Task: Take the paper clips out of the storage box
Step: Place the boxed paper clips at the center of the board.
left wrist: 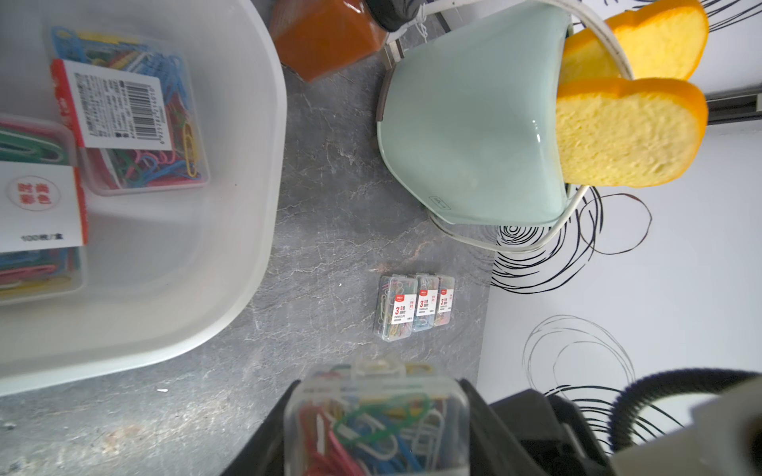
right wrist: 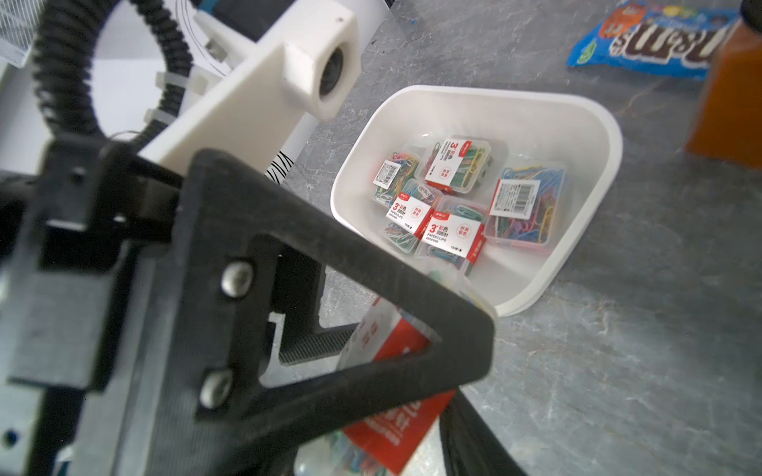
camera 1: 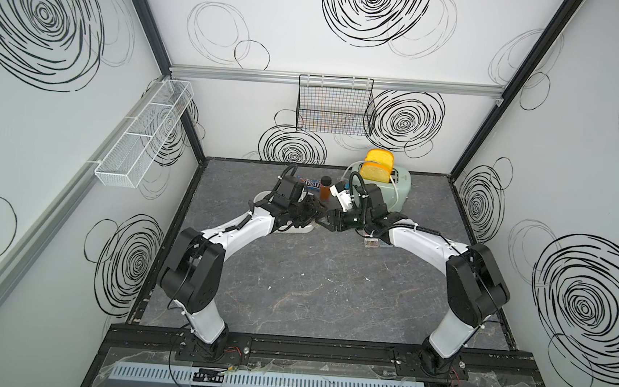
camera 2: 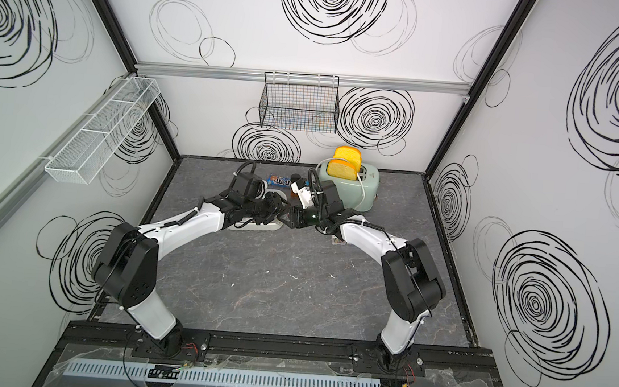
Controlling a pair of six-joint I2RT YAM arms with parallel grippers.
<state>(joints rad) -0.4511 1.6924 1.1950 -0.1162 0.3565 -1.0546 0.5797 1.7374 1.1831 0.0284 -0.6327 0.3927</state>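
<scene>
Two white and black robot arms reach in from the near edge of a grey marbled table (camera 1: 311, 296) and meet nose to nose near its middle. The left gripper (left wrist: 381, 395) is clamped on a held case (left wrist: 375, 424), a small clear plastic box of coloured paper clips, with a black finger pressed to each side, lifted above the table just outside the storage box (right wrist: 536, 107). The right gripper (camera 1: 325, 220) sits right against that case from the opposite side. Its fingers are mostly hidden, so I cannot tell whether it is open or has hold of anything. The storage box, a shallow white tub with rounded corners, rests on the table under the left wrist. Five more cases of paper clips (right wrist: 453, 235) lie in it, loosely overlapping, their white and red labels showing. Three cases (left wrist: 414, 307) lie flat in a tidy row on the table, touching side by side, beside the right arm. Behind the arms stand a mint green toaster (camera 1: 395, 186) with two yellow bread slices (camera 1: 376, 165), an orange bottle (camera 1: 325, 192) with a black cap, and a blue candy packet (right wrist: 651, 41).
</scene>
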